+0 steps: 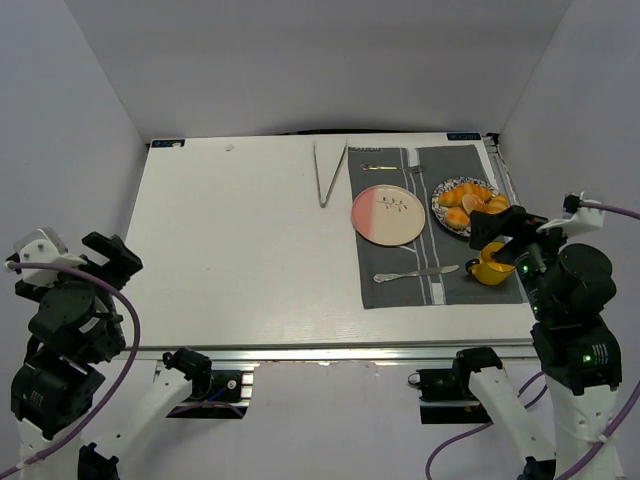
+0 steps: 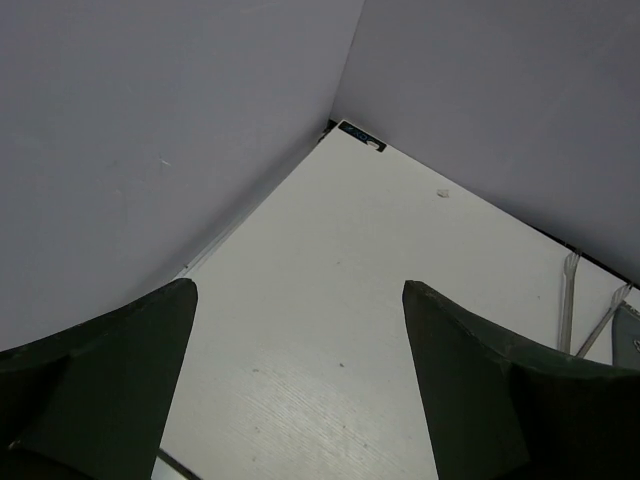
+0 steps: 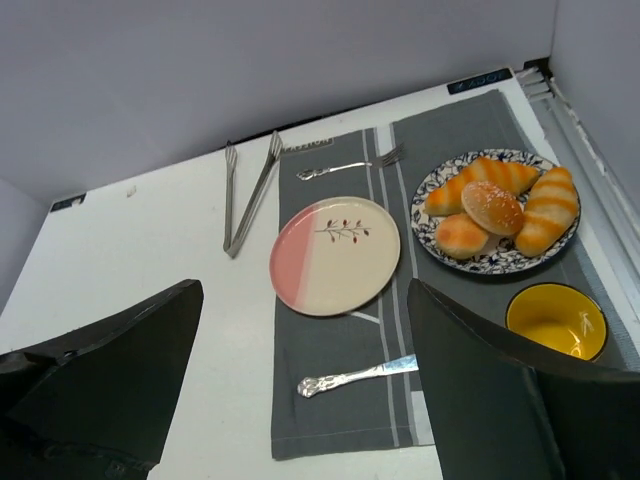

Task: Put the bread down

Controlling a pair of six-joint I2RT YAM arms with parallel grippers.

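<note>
The bread is a small round golden-orange roll (image 3: 461, 236) on the near left of a blue-patterned plate (image 3: 497, 265), beside a sesame-topped roll (image 3: 492, 206) and striped croissant pieces (image 3: 548, 212). In the top view the roll (image 1: 456, 217) and its plate (image 1: 436, 207) sit at the right back. My right gripper (image 3: 303, 290) is open and empty, raised near the table's right edge (image 1: 503, 238), short of the bread plate. My left gripper (image 2: 300, 340) is open and empty, high at the near left (image 1: 105, 255), far from the bread.
A pink-and-cream plate (image 1: 388, 215) (image 3: 335, 255) lies on a grey placemat (image 1: 400, 290). A knife (image 3: 355, 375), a fork (image 3: 350, 166), metal tongs (image 1: 328, 175) (image 3: 250, 195) and a yellow mug (image 1: 490, 268) (image 3: 556, 320) lie around it. White walls enclose the table.
</note>
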